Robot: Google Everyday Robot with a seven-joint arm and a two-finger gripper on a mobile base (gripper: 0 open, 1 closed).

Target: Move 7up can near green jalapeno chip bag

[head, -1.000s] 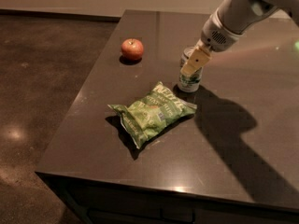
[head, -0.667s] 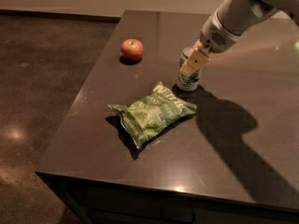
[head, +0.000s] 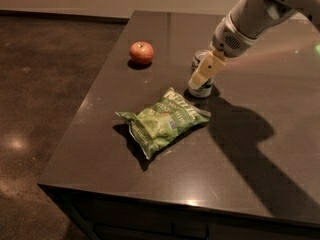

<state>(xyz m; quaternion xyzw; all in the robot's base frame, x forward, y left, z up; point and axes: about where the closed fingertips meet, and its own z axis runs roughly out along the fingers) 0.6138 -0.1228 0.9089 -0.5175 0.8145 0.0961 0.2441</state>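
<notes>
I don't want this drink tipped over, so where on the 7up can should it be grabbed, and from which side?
I'd take the 7up can around its round side wall, about mid-height, coming from above and the picture's right. It stands upright, and the green jalapeno chip bag lies close at its front left, crowding that side. The tool is at the can.

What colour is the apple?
The apple is red, in the camera view; pincer at the can.
</notes>
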